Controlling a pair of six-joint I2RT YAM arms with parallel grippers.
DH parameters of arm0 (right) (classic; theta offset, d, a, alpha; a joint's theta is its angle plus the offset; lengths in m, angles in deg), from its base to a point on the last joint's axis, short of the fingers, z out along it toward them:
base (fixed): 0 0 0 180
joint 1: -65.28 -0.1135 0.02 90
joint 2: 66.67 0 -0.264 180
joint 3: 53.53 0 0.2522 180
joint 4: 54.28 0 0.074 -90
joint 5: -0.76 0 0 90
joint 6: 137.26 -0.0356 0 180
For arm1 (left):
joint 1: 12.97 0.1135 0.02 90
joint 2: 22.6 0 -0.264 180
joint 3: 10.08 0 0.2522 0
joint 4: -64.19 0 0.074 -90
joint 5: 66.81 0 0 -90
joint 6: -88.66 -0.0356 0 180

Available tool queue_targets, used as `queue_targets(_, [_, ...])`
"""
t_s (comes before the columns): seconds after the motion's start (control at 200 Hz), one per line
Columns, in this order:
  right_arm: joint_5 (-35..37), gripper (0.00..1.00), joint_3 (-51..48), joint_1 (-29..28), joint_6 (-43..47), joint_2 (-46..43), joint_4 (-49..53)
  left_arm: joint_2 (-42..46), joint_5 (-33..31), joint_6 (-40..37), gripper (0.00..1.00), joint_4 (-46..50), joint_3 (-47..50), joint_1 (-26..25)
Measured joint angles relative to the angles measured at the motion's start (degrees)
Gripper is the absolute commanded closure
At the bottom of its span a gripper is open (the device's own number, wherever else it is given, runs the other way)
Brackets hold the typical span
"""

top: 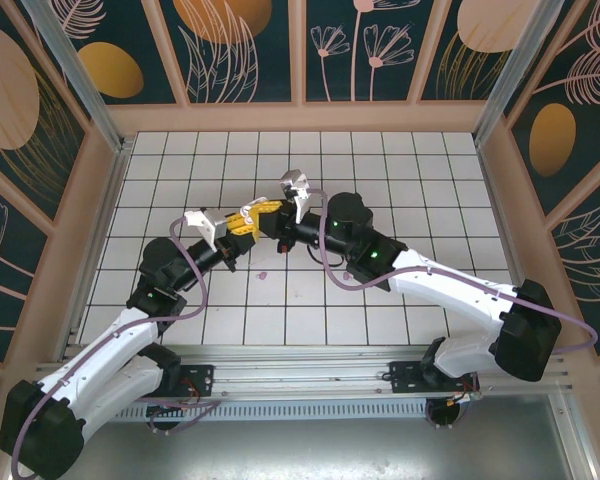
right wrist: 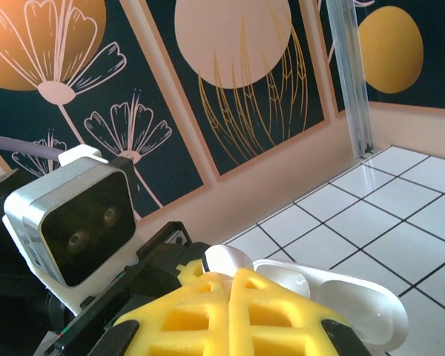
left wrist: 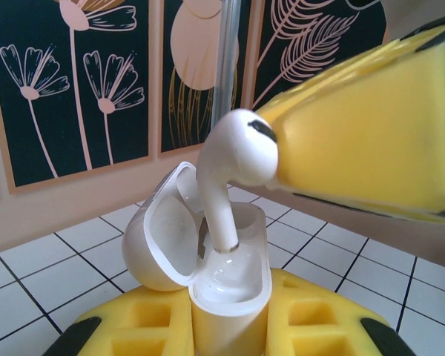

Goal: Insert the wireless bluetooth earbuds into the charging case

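My left gripper is shut on the body of a white charging case, held upright with its lid swung open to the left. My right gripper is shut on a white earbud, and one of its yellow fingers reaches in from the upper right. The earbud's stem points down into the case's open well, tip at the socket. In the right wrist view the earbud's head pokes out past the fingertips, with the open case just beyond. From above, both grippers meet mid-table.
A tiny pale purple piece lies on the white tiled floor just in front of the grippers. Peach walls with floral panels enclose the table. The left wrist camera sits close beside the right fingers.
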Motion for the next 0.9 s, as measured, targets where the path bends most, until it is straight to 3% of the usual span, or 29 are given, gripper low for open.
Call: queue_targets(0.901, [0.6,1.0,0.0,-0.1,2.4,0.0,3.4,-1.2,0.0,0.0,1.0,-0.4,0.0,0.0])
